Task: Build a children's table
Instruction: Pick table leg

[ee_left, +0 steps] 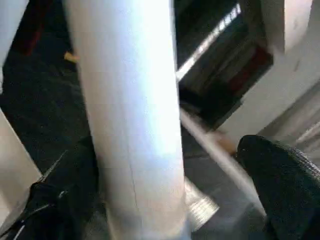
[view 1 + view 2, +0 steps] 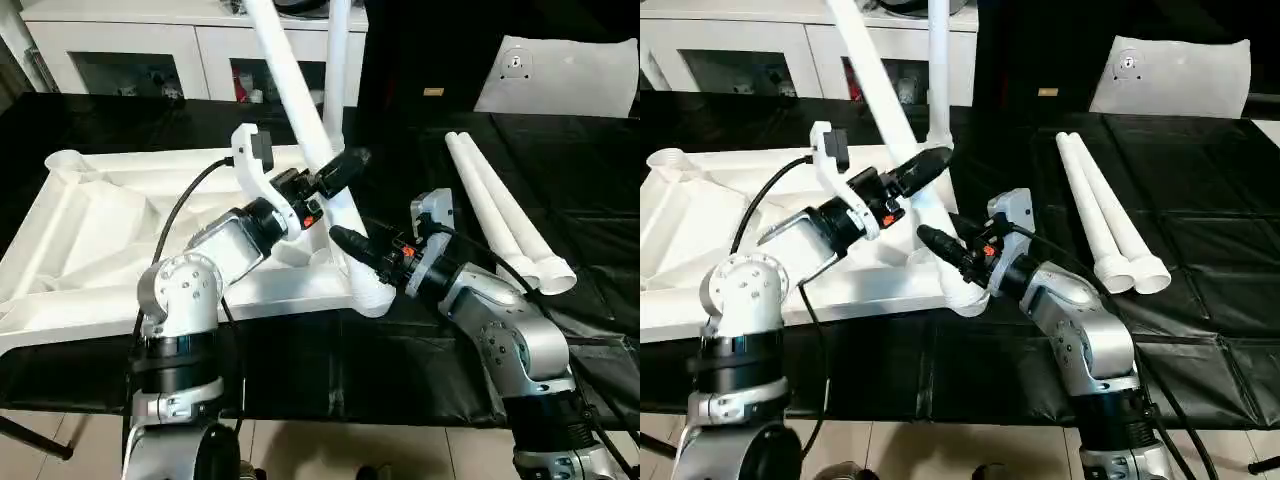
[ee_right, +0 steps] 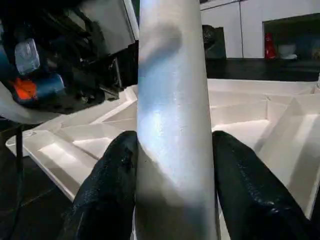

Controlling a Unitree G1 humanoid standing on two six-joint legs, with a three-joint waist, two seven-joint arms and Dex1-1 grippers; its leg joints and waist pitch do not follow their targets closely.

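The white table top (image 2: 100, 250) lies upside down on the black table (image 2: 590, 200), ribs facing up, over on the robot's left side. A leg (image 2: 300, 110) is held with its lower end over the near right corner socket (image 2: 368, 292) and leans back toward the far left, its upper end running out past the top of the head views. A second leg (image 2: 335, 70) stands upright behind it at the far right corner.

The right gripper (image 3: 172, 165) is down low on the leaning leg, just above the socket. In the right wrist view its two black fingers (image 3: 107, 185) press against either side of the white tube, so the jaws are clamped on that leg. The ribbed underside of the top spreads out behind it.

The left gripper (image 2: 335, 178) reaches in from the left, higher up the same leg. In the left wrist view one finger (image 1: 280, 175) stands well clear of the tube on one side, the other dark finger sits close beside it on the opposite side: jaws spread around the leg, not squeezing it.

Two more legs (image 2: 505, 215) lie side by side, touching, on the black table to the robot's right, wide ends toward the near edge. White cabinets (image 2: 130, 45) with glass doors line the back, and a flat white panel (image 2: 560, 75) rests at the far right.
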